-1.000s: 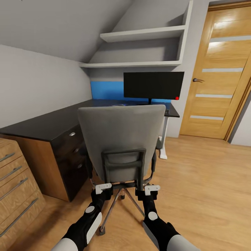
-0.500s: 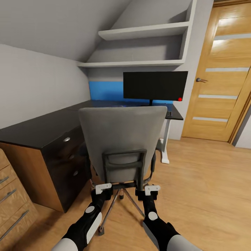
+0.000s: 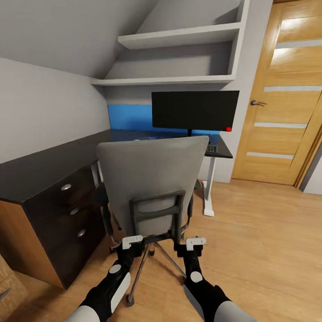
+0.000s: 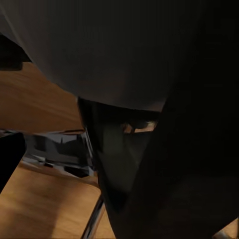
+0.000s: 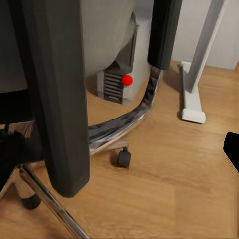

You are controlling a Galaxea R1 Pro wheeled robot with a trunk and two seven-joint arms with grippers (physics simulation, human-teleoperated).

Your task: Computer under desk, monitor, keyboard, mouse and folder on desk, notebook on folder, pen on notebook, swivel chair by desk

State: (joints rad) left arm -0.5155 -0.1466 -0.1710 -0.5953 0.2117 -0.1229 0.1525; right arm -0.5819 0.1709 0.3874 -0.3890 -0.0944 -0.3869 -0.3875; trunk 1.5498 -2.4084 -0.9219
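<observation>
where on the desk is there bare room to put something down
The long near wing of the desk, running from above the drawers back along the grey wall, looks bare. It gets crowded under the monitor, where its stand and a keyboard edge sit, and the chair hides the middle.

Grey walls, white shelves point(image 3: 179, 36), wooden door point(image 3: 286, 98), light wood floor point(image 3: 268, 232).
</observation>
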